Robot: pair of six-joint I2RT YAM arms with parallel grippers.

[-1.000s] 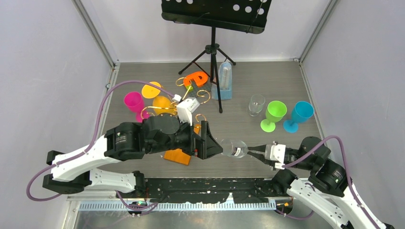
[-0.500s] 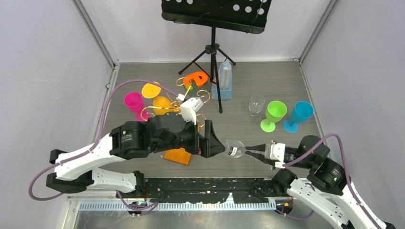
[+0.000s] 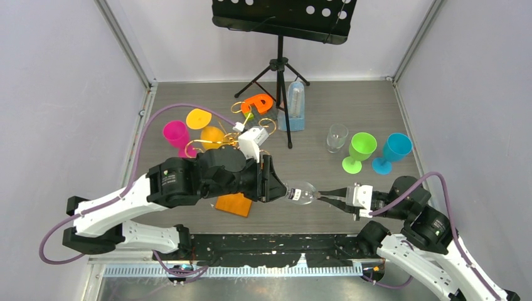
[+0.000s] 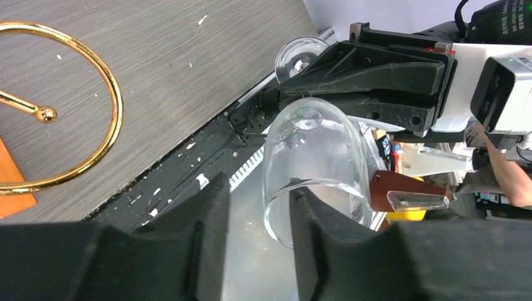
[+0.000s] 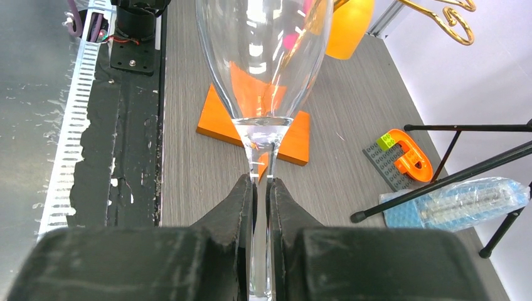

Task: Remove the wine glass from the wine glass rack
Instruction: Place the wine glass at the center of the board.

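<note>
The left gripper (image 4: 257,187) stands agape at 6 o'clock, with the rim of the clear glass (image 4: 313,150) in the gap between its fingers (image 4: 201,232). At 1 o'clock the right gripper (image 4: 285,100) meets the stem. At 9 o'clock a gold ring (image 4: 118,103) shows over the tabletop (image 4: 175,63).

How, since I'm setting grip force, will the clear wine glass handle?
Probably fragile: the wine glass looks thin-walled. Likely slippery: the right tool pinches only its smooth, narrow stem, so it might pivot or slide.
</note>
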